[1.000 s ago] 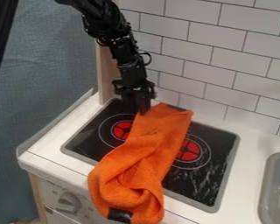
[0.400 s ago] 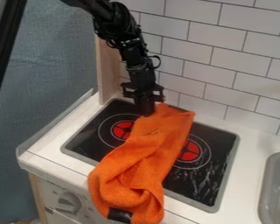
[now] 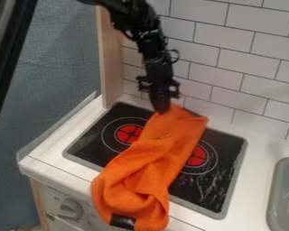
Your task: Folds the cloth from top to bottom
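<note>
The black gripper [image 3: 162,109] hangs at the back edge of the stove, its tip on the upper end of the orange cloth [image 3: 163,151]. That end is slightly raised where the gripper meets it. From there the cloth runs down diagonally across the middle of the stove, between the two red burners. Its lower part is bunched in loose folds and hangs over the counter's front edge, with a black patch at the bottom. The gripper's tip blends into the cloth's top edge.
The black stove top [image 3: 222,185] lies under the cloth, framed in grey. A grey sink [image 3: 278,198] is at the right edge. White wall tiles [image 3: 219,52] stand close behind, and a wooden post [image 3: 110,58] rises at the back left.
The gripper has shifted to the right along the back of the stove. The cloth's upper end has moved slightly right and up with it, while the bunched lower part has stayed in place.
</note>
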Motion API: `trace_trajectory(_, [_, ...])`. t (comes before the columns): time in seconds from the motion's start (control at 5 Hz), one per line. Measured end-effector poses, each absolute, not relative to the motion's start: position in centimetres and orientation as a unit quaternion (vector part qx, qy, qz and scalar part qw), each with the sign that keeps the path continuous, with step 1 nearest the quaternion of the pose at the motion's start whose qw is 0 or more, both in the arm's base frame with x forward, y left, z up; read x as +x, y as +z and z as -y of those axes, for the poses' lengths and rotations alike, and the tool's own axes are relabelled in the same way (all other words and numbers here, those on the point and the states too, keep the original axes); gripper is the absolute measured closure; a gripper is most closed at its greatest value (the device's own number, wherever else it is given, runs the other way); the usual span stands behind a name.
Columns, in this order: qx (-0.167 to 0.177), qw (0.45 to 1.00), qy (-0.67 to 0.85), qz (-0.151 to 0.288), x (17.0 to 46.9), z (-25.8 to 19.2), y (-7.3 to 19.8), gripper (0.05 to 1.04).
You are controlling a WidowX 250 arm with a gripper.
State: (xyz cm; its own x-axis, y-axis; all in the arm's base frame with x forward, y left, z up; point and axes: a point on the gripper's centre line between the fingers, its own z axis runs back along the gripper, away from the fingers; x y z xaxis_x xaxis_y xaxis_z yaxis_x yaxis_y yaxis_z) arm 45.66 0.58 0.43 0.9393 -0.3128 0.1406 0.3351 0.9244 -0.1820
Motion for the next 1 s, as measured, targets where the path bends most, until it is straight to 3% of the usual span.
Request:
trace_trajectory(0.2, [-0.093, 0.973, -0.199, 0.065, 45.8, 0.5, 2.2, 1.036])
trace_trajectory(0.4, [-0.077, 0.965, -0.232, 0.094, 45.5, 0.5, 5.7, 1.036])
trace_trajectory(1.0, [-0.038, 0.942, -0.323, 0.083, 37.6, 2.5, 9.0, 1.036])
